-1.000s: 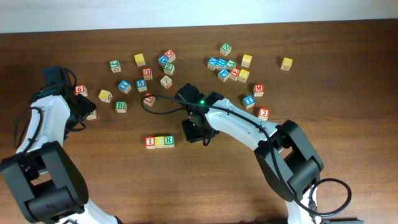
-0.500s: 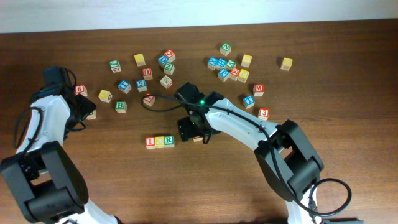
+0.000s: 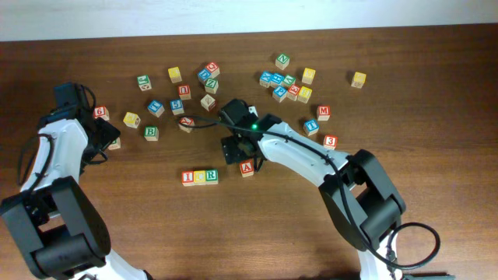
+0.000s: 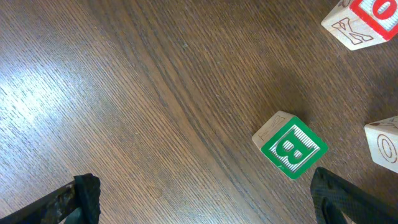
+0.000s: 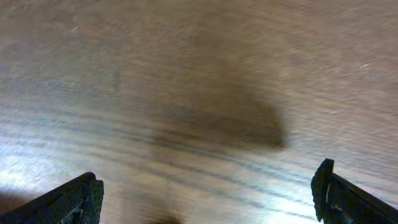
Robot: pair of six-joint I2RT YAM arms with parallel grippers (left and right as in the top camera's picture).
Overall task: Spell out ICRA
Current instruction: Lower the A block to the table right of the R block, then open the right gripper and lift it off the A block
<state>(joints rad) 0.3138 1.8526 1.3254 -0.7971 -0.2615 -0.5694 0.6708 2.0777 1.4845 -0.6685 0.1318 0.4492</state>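
Note:
Three cubes stand in a row on the table: the red-lettered I [image 3: 187, 178], the yellow-faced C [image 3: 199, 177] and the green-lettered R [image 3: 211, 176]. The red-lettered A cube [image 3: 247, 168] rests apart, a gap to the right of the R and slightly farther back. My right gripper [image 3: 233, 148] hovers just behind the A. In the right wrist view the gripper [image 5: 208, 199] is open over blurred bare wood, holding nothing. My left gripper [image 3: 107, 137] is at the far left, and in its own wrist view it [image 4: 205, 199] is open and empty.
A green B cube [image 4: 290, 145] lies just ahead of my left gripper's right finger. Several loose cubes are scattered at the back, among them a Z [image 3: 211, 85], an M [image 3: 324, 112], a 3 [image 3: 330, 141] and a 6 [image 3: 99, 112].
My right gripper has opened, let go of the A cube right of the row, and moved farther back. The left arm has not moved.

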